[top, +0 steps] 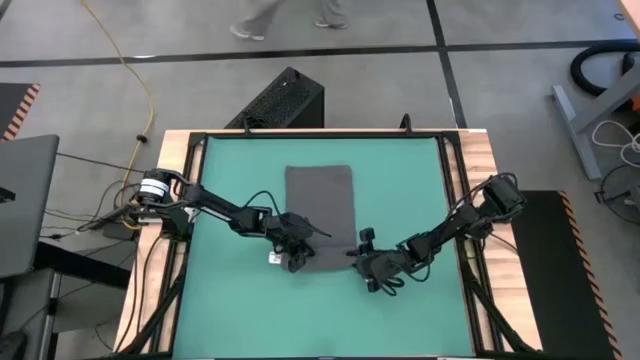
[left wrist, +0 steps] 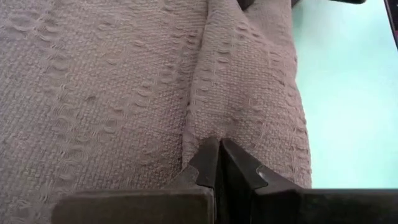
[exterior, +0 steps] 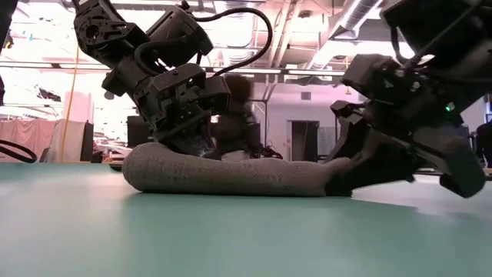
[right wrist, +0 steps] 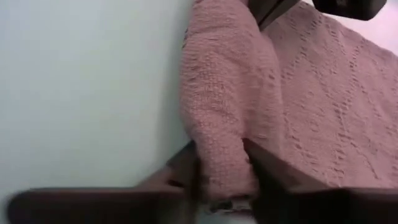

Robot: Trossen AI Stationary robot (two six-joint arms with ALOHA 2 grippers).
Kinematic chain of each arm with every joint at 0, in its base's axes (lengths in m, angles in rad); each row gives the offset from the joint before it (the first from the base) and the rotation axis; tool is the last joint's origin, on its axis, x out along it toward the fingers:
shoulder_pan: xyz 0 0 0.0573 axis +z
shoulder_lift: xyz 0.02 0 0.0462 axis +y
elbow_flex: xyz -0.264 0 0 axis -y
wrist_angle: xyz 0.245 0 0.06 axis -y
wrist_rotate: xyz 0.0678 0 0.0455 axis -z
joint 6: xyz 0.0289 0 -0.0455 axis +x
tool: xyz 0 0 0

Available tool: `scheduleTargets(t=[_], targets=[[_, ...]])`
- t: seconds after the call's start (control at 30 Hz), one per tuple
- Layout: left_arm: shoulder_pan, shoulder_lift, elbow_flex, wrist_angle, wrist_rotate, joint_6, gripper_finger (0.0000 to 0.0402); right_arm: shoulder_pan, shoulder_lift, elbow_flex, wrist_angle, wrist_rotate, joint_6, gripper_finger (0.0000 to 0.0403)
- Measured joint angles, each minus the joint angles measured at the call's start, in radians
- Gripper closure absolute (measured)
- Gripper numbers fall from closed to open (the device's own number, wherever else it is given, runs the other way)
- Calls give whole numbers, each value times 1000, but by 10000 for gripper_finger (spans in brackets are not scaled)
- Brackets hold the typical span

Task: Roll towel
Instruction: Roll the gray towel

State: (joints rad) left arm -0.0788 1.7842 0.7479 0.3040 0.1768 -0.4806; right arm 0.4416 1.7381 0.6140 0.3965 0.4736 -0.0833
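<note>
The dark grey towel (top: 320, 205) lies on the green mat (top: 230, 310). Its far part is spread flat and its near end is rolled into a low roll (exterior: 231, 177) lying across the table. My left gripper (top: 297, 258) is shut at the roll's left end; in the left wrist view its tips (left wrist: 219, 160) sit at the crease between the roll (left wrist: 255, 93) and the flat cloth (left wrist: 93, 93). My right gripper (top: 367, 268) is closing on the roll's right end (right wrist: 217, 124). A small white tag shows beside my left gripper. My left gripper touches the towel with its shut fingertips (left wrist: 208, 163) at the crease (left wrist: 196, 112) where the roll meets the flat cloth, near the roll's left end. The fingers slant down onto it. No cloth shows between them. The roll rests on the mat. My right gripper pinches the roll's right end (right wrist: 219, 163) between its two fingers (right wrist: 267, 168), one on each side of the roll. The fingers come in low from the table's right side, along the roll. Several layers are in the hold. The roll rests on the mat.
The mat has bare room on all sides of the towel. The wooden table rim (top: 180, 140) and a black frame border it. A black box (top: 280, 100) stands beyond the far edge, and a person's legs (top: 290, 20) show on the floor farther off.
</note>
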Motion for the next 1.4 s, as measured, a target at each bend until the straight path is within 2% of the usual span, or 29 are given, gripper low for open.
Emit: scheduleTargets(t=[0.1,0.13,0.33,0.47,0.6,0.73,0.87,1.07,1.23,1.4], targets=[[0,-20,0,0,2,22,401,-15,-6,1,6,-62,30,356],[0,-31,-2,-4,2,33,401,-21,-6,1,7,-86,40,369],[-2,-121,-2,-8,-18,80,401,-76,-7,2,23,-317,202,360],[-14,-131,-2,-5,-33,85,401,-95,-7,0,36,-427,307,359],[-49,-130,0,-48,-69,87,401,-90,-4,-57,198,-532,414,361],[-93,-130,0,-88,-93,77,401,-91,-11,-163,405,-550,578,362],[-137,-130,-1,-81,-114,69,401,-89,-13,-233,504,-562,738,362],[-155,-133,0,-72,-188,79,375,-97,-14,-215,498,-580,834,362],[-145,-175,0,-106,-198,88,337,-146,-13,-176,464,-662,943,362],[-136,-235,0,-150,-290,95,322,-204,-14,-169,437,-724,1011,362]])
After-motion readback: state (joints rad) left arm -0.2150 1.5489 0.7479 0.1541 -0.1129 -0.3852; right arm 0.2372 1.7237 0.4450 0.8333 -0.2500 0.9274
